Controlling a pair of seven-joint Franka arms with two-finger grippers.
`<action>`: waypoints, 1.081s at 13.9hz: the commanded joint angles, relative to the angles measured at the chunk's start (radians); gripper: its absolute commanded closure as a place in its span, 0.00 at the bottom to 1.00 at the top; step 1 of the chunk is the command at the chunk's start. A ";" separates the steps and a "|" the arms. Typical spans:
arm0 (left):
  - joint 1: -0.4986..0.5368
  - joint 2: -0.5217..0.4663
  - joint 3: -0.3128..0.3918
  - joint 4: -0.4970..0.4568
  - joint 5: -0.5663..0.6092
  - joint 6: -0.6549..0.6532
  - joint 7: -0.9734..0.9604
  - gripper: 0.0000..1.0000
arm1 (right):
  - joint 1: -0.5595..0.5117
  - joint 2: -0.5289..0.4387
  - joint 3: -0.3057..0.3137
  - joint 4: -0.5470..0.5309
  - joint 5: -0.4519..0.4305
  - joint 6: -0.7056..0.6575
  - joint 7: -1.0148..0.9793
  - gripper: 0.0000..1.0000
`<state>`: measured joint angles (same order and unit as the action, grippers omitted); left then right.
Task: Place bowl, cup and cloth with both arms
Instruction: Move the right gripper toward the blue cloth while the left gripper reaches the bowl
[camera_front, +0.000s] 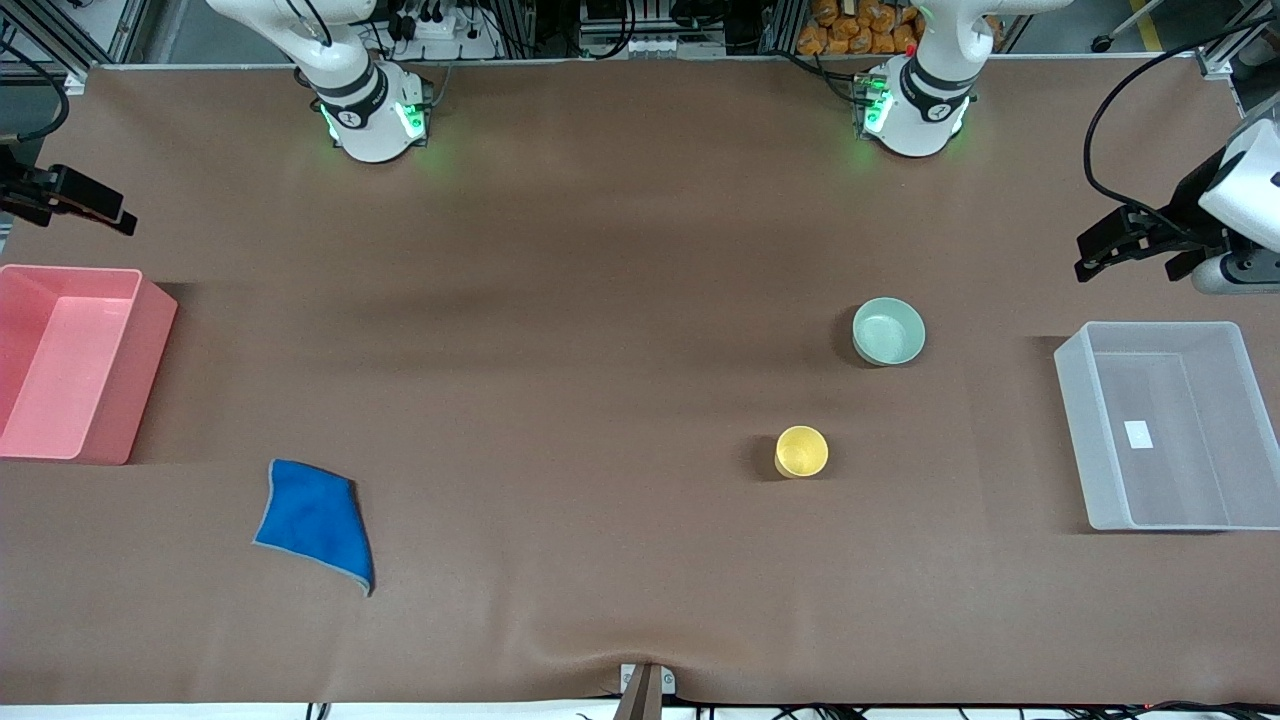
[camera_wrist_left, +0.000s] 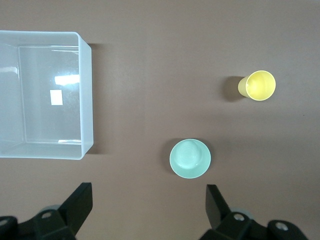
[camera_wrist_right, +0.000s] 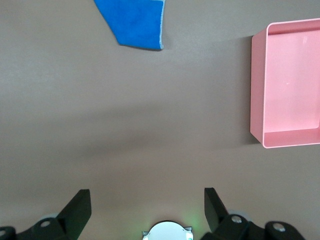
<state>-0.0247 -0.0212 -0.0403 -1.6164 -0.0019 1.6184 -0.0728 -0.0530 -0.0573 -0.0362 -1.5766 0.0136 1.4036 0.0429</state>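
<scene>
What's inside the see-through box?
The clear box holds only a small white label on its floor. No bowl, cup or cloth is in it. What the label hides cannot be seen.

My cup (camera_front: 801, 451) nearer the camera than my bowl (camera_front: 888, 331), both near my left arm's bin (camera_front: 1075, 400), cloth (camera_front: 316, 523) by my right arm's bin (camera_front: 150, 330)

We see a brown table (camera_front: 600, 300) carrying a mint bowl (camera_front: 888, 331) and yellow cup (camera_front: 801, 451) near our left gripper (camera_front: 1100, 250), a clear bin (camera_front: 1070, 400) under it, and a pink bin (camera_front: 150, 330) and blue cloth (camera_front: 315, 520) toward our right gripper (camera_front: 100, 212).
</scene>
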 joint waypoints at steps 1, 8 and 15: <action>0.005 0.000 -0.003 0.009 -0.021 -0.018 0.019 0.00 | 0.002 0.002 -0.005 0.006 0.000 -0.008 0.017 0.00; 0.008 0.035 -0.004 -0.019 -0.016 -0.015 0.018 0.00 | 0.002 0.030 -0.005 0.006 0.000 0.000 0.015 0.00; 0.149 0.115 0.000 -0.088 -0.078 0.017 0.149 0.00 | -0.019 0.175 -0.008 0.006 -0.001 0.098 -0.001 0.00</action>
<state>0.0979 0.0941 -0.0348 -1.6852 -0.0522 1.6235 0.0255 -0.0601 0.0611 -0.0477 -1.5847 0.0136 1.4757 0.0435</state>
